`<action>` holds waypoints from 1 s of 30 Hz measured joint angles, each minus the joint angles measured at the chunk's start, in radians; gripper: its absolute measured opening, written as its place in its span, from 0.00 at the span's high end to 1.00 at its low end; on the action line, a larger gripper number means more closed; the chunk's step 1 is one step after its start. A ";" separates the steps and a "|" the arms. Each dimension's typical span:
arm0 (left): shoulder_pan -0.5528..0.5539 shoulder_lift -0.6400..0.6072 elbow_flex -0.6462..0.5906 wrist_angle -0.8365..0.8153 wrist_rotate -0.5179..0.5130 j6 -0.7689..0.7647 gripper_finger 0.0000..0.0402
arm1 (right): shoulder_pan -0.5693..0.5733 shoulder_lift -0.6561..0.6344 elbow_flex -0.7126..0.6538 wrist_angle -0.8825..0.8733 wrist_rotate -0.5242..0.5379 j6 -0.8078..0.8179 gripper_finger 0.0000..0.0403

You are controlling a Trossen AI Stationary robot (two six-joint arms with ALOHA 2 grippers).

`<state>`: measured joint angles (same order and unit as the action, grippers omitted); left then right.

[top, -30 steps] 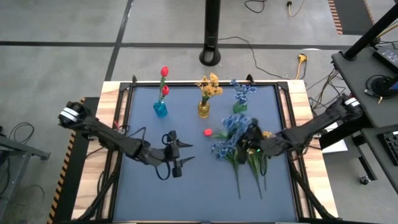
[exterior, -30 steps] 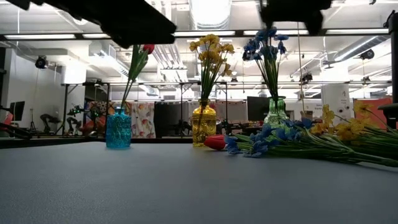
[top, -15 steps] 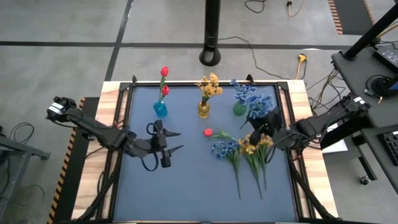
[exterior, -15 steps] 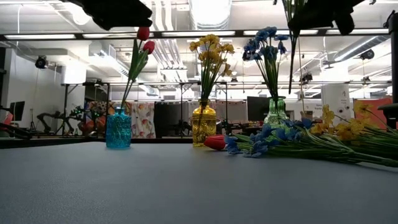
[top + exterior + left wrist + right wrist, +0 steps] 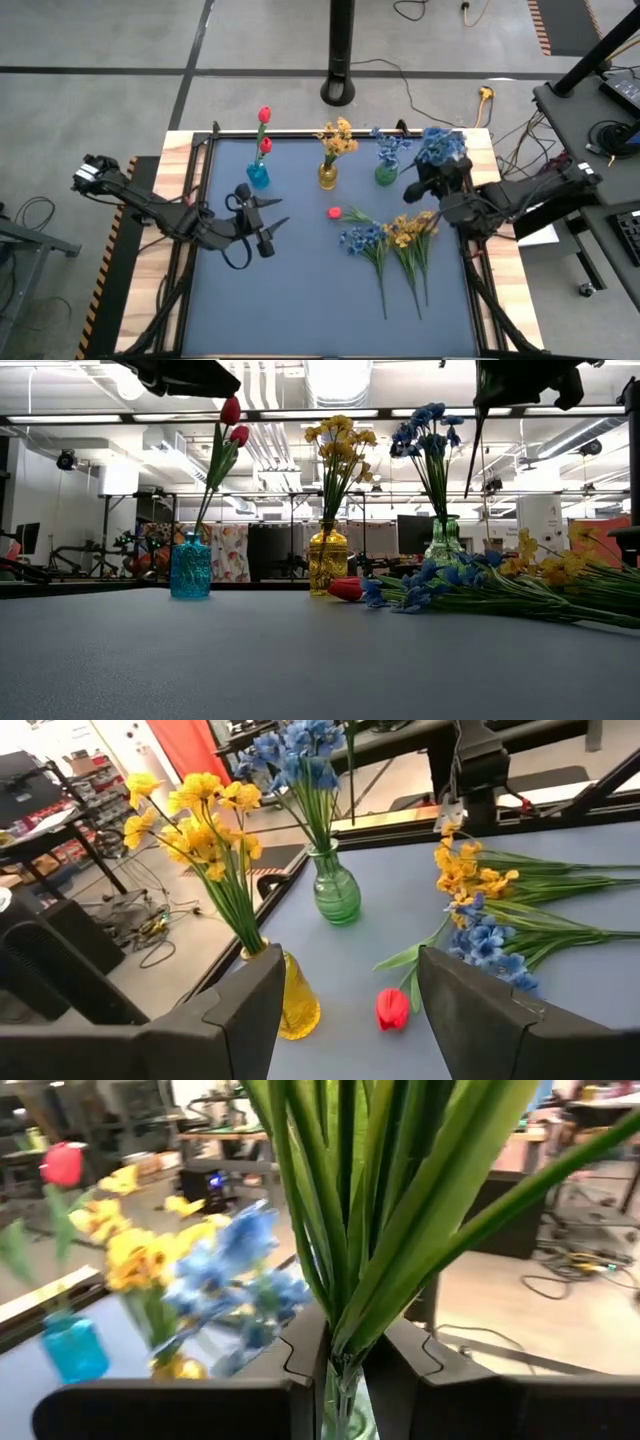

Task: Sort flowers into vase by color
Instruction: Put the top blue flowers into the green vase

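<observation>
The right gripper (image 5: pixel 428 186) hangs above the bench's (image 5: pixel 300 310) far right corner, its jaws clamped on the green stems of a blue sprig (image 5: pixel 440 147) whose blossoms stand above the jaws while the stems trail down below them. The green vase (image 5: pixel 386 175) sits just beside and below the jaws, toward the bench's middle, so the coming move looks to turn on bringing the near-upright stems over that narrow neck; the right wrist view shows the stems (image 5: pixel 350 1210) running straight up between the jaws.

That vase already holds blue blossoms (image 5: pixel 425 428). Farther from the right jaws along the same back row, the yellow vase (image 5: pixel 327 177) carries yellow sprigs (image 5: pixel 337 137), and the blue vase (image 5: pixel 257 176) carries two red tulip buds (image 5: pixel 264 115).

Unsorted flowers (image 5: pixel 395 245) lie flat on the bench on the near side of the right jaws, stems pointing toward the front edge, with one loose red bud (image 5: pixel 334 212) just beyond them toward the middle.

The left gripper (image 5: pixel 268 222), jaws apart and empty, waits over the bench's left half, pointing toward the red bud but well apart from it. The right arm is plainly the nearer to the green vase.
</observation>
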<state>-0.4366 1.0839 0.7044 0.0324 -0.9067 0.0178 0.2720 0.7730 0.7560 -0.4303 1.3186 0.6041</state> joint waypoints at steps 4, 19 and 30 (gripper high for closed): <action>0.000 0.000 0.000 -0.010 -0.001 0.000 0.48 | -0.069 0.005 0.009 0.010 -0.005 -0.019 0.88; 0.000 0.010 0.000 -0.033 -0.001 0.000 0.48 | -0.264 0.007 0.014 0.156 -0.227 -0.161 0.88; 0.000 0.010 0.000 -0.042 -0.001 0.000 0.48 | -0.310 0.030 0.015 0.206 -0.246 -0.204 0.88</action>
<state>-0.4366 1.0943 0.7044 -0.0093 -0.9073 0.0174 -0.0384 0.8028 0.7708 -0.2241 1.0723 0.3996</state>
